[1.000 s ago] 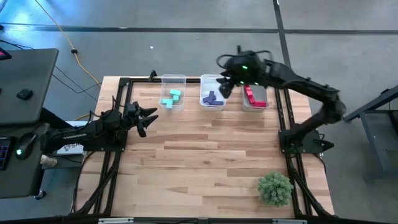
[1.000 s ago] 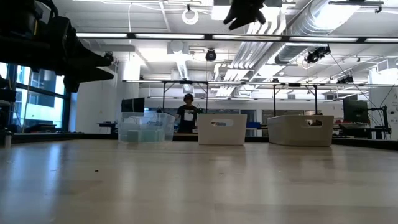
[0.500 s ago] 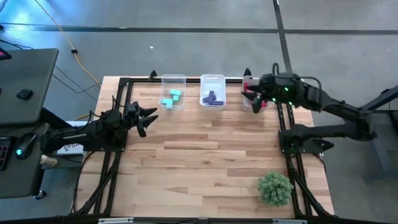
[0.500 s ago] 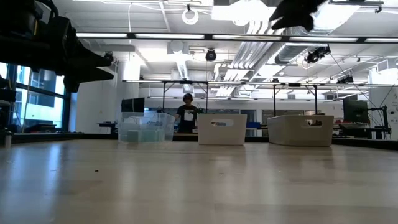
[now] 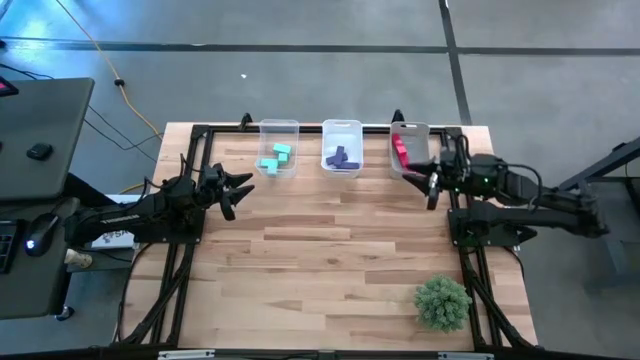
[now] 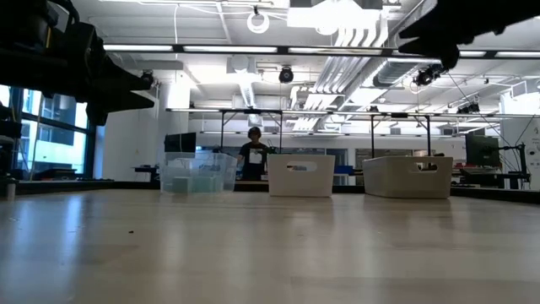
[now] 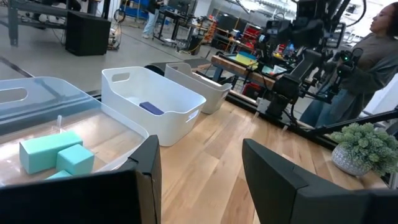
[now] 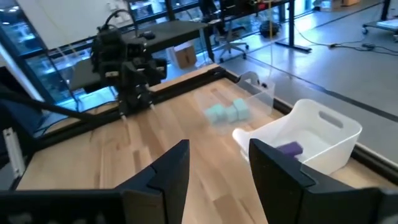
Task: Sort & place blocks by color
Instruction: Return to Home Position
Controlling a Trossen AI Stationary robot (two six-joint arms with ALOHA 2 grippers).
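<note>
Sorting looks finished: teal blocks [image 5: 277, 157] in clear bin [image 5: 279, 126], purple blocks [image 5: 341, 158] in white bin [image 5: 342, 125], red blocks [image 5: 400, 150] in third bin [image 5: 412, 128]. Left gripper [image 5: 240, 188] at table's left side, right gripper [image 5: 428, 180] beside third bin; both empty, fingers apart.

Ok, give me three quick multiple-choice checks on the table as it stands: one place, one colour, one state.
1. Where is the green plant ball?
A) inside a bin
B) on the table, near the corner on the right arm's side, away from the bins
C) on the floor

2. What colour are the blocks in the middle bin?
A) teal
B) red
C) purple

3. The right gripper has its fingers:
A) shut on a red block
B) open, holding nothing
C) shut on a teal block

Answers:
1 B, the high view shows it standing alone on the wood by that corner.
2 C, the high view shows purple pieces in that bin.
3 B, the right wrist view shows them apart with only table between.
</note>
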